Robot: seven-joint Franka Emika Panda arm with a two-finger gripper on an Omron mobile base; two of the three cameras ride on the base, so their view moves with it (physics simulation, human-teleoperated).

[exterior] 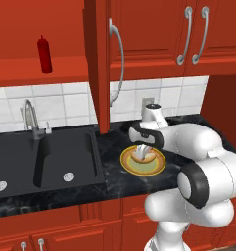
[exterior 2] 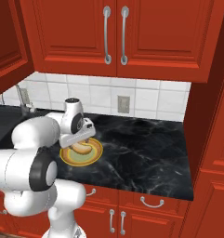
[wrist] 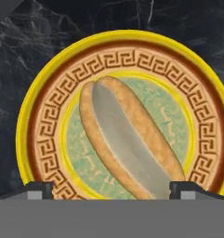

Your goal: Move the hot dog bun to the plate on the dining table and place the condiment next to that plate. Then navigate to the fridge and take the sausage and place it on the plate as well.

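Note:
The hot dog bun (wrist: pixel 127 144), a tan split roll, lies on a yellow-rimmed plate (wrist: pixel 39 116) with a greenish centre on the black counter. My gripper (wrist: pixel 111 190) hangs just above it, open, with one fingertip on each side of the bun's near end and nothing held. From the base, the gripper (exterior: pixel 145 148) (exterior 2: pixel 81 141) points down over the bun (exterior: pixel 140 157) (exterior 2: pixel 82 148). The condiment (exterior: pixel 44 54), a dark red bottle, stands upright on the open cabinet shelf at upper left. The task's plate, dining table, fridge and sausage are out of view.
A black sink (exterior: pixel 65 157) with a faucet (exterior: pixel 29 115) lies left of the yellow-rimmed plate (exterior: pixel 159 166). An open red cabinet door (exterior: pixel 102 63) juts out above the counter. The marble counter (exterior 2: pixel 146 153) stretches right to a red side panel (exterior 2: pixel 211 116).

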